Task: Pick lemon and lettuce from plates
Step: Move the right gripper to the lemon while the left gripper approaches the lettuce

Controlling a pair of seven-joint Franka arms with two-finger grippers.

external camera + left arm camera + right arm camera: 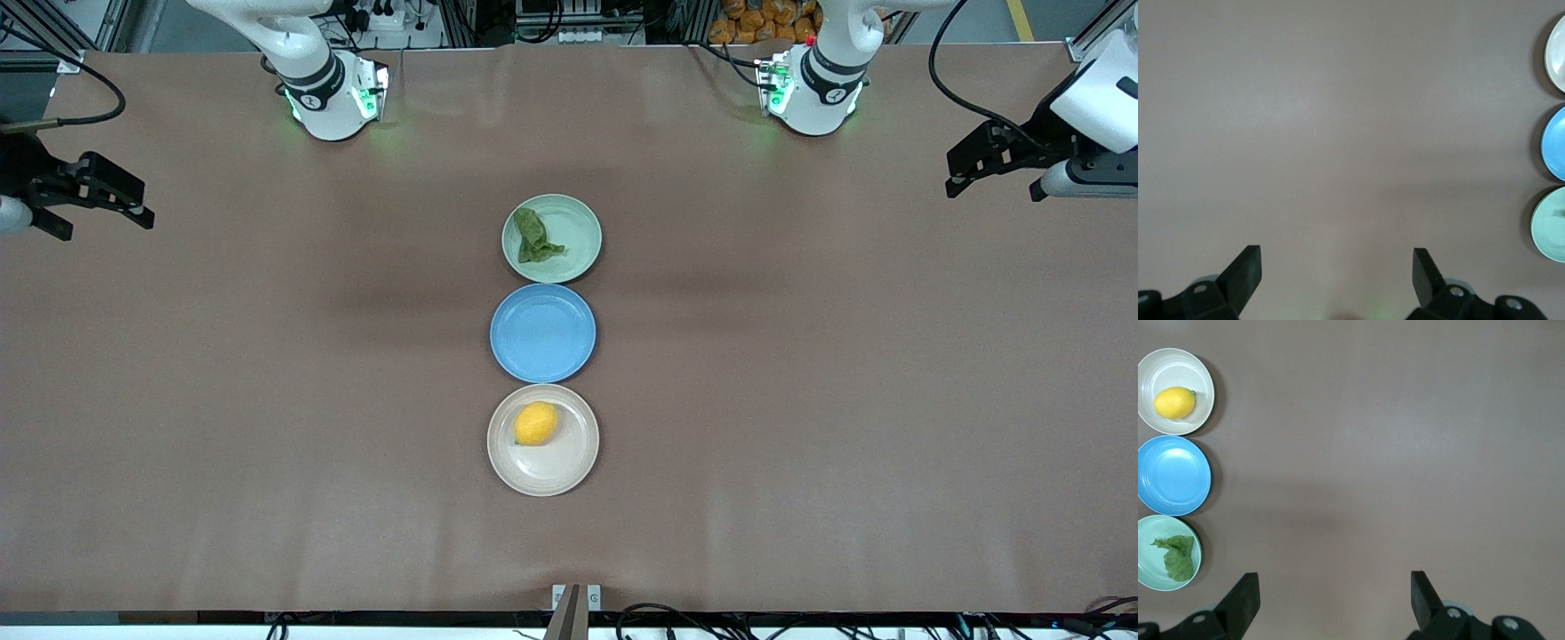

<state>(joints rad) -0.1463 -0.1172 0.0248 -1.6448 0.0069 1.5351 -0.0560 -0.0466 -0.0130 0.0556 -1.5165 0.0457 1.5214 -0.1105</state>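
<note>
Front view: nothing picked yet. Lettuce [536, 237] sits just left of centre on the green plate [578, 233], lemon [536, 423] on the cream plate [551, 471] nearest the camera, blue plate [543, 333] between.

Left wrist: left gripper [1337, 273] spread wide over bare table [1338, 133] at its own end.

Right wrist: right gripper [1335, 597] wide too, empty at its own end. Next, I'd guess each reaches in to the middle.

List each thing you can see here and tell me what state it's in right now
lemon: lying on the beige plate
lettuce: lying on the green plate
blue plate: bare, between the two
left tool: open, waiting over the table's end
right tool: open, waiting over its end
</note>
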